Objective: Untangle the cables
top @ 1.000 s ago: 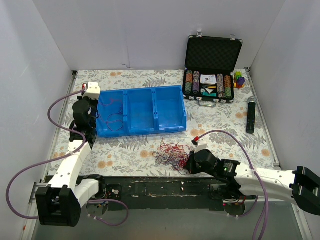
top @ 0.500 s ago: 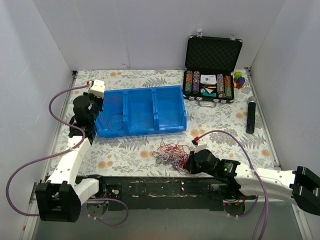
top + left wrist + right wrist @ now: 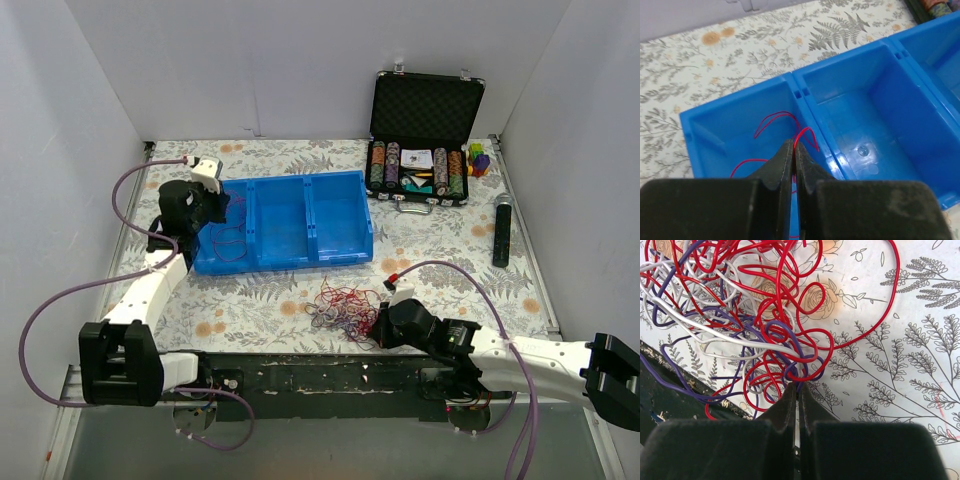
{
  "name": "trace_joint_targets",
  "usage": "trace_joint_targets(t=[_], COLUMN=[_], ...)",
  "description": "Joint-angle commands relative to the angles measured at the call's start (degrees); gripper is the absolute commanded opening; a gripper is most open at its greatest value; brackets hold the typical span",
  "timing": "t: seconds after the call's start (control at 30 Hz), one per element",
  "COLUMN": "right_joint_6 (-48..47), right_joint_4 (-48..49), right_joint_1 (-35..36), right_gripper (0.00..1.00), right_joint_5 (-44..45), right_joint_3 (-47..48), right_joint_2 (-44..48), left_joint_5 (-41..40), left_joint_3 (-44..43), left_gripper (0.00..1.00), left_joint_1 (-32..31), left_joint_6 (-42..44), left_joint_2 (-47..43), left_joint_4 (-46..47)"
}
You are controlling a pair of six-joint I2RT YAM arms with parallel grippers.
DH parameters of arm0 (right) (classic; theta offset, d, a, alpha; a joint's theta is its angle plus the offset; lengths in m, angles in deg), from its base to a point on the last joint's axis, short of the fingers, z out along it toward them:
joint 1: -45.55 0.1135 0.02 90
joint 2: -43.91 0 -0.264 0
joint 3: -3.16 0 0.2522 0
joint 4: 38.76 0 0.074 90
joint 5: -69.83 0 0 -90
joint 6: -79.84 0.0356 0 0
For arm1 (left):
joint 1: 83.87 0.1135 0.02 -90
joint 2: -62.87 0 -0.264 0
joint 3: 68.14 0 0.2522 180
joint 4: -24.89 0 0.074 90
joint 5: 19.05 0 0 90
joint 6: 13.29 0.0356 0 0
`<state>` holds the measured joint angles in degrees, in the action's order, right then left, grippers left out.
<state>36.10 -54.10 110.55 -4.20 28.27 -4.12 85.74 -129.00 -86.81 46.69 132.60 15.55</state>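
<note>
Cables (image 3: 340, 308) at lower centre are risking knotting tighter if tugged, the right gripper (image 3: 796, 386) clamping them, the left gripper (image 3: 793, 145) pinching one over the bin (image 3: 340, 260).

**What things are looking like they are made of**

I am looking at the cables (image 3: 740, 315). Their red, white and purple skins are looking like smooth plastic and are shining a little. The blue bin (image 3: 880, 125) is looking like hard, smooth plastic, and it is shining where the light is hitting it. The table cover (image 3: 900, 365) is looking flat and dull, with ferns and flowers printed on it. I am not able to tell if it is cloth or paper. The fingers (image 3: 777, 172) of the left gripper (image 3: 794, 145) are looking black, dull and a bit rough. The case (image 3: 427, 105) is showing bumpy dark foam inside its lid and shiny metal edges.
</note>
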Motion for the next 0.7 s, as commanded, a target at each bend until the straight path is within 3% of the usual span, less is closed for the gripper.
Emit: trace_joint_targets(t=[0.0, 0.13, 0.33, 0.5, 0.57, 0.67], right_joint_6=[-0.4, -0.2, 0.2, 0.2, 0.1, -0.2], right_joint_4=[-3.7, -4.3, -4.2, -3.5, -3.3, -3.4], right_joint_1=[0.2, 0.2, 0.3, 0.2, 0.2, 0.2], right_gripper=[0.01, 0.01, 0.01, 0.01, 0.01, 0.01], right_joint_5=[1.1, 1.2, 1.3, 1.1, 1.0, 1.0], right_joint_3=[-0.4, 0.2, -0.5, 0.2, 0.5, 1.2], right_joint_2=[0.2, -0.1, 0.2, -1.0, -1.7, -2.0], left_joint_5=[3.4, 0.8, -11.9, -11.5, -9.7, -8.2], left_joint_3=[0.7, -0.1, 0.6, 1.2, 1.6, 1.3], left_gripper=[0.0, 0.0, 0.0, 0.0, 0.31, 0.52], left_joint_1=[0.1, 0.7, 0.8, 0.7, 0.6, 0.0], left_joint_6=[-5.6, -6.6, -1.9, 3.1, 3.9, 5.6], left_joint_2=[2.7, 6.6, 10.2, 11.5, 11.1, 11.2], left_joint_4=[0.9, 1.4, 3.8, 2.7, 1.9, -0.1])
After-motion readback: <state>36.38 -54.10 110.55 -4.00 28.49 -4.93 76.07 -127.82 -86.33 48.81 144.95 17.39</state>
